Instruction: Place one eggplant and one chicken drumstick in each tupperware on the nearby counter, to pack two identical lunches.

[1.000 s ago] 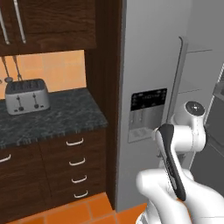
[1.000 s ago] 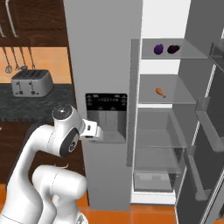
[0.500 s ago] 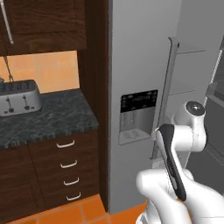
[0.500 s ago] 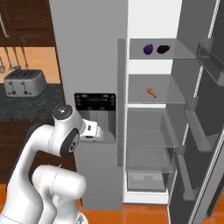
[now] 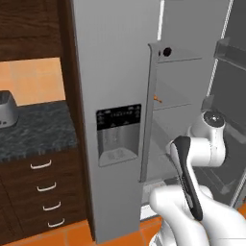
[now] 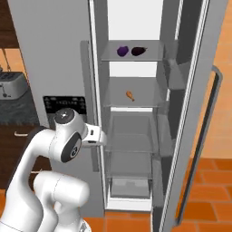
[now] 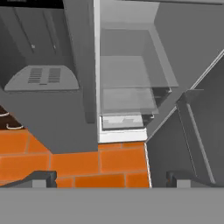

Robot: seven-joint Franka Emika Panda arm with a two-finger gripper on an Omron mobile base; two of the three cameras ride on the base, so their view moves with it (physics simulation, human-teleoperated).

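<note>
In the right base view the fridge (image 6: 50, 54) stands in the middle of the frame with its right door (image 6: 199, 113) swung wide. On the top shelf (image 6: 131, 56), in the upper middle of the frame, a round purple item and a darker eggplant lie side by side, close together. One shelf down, a single orange-brown chicken drumstick (image 6: 130, 95) rests near the middle of the glass. The lower shelves and the bottom drawer (image 6: 130, 186) look bare.

The left base view shows the same fridge from the other side. The drumstick (image 5: 156, 99) appears as a small orange speck just past the edge of the closed left door (image 5: 115, 96), whose water dispenser (image 5: 118, 133) sits at the centre of the frame. At the left edge lies the dark speckled counter (image 5: 33, 132), with wooden drawers (image 5: 43, 192) and silver handles beneath it. A silver toaster (image 5: 6, 109) sits at the far left on that counter; it also shows at the left edge of the right base view.

The white arm (image 6: 68, 140) is folded low in front of the fridge. In the hand view the pincer (image 7: 112, 178) points down at the orange floor tiles (image 7: 87, 162) and the foot of the open fridge. Its 2 dark fingertips (image 7: 41, 178) stand far apart at the lower left and lower right of the frame, spread wide with nothing between them.
</note>
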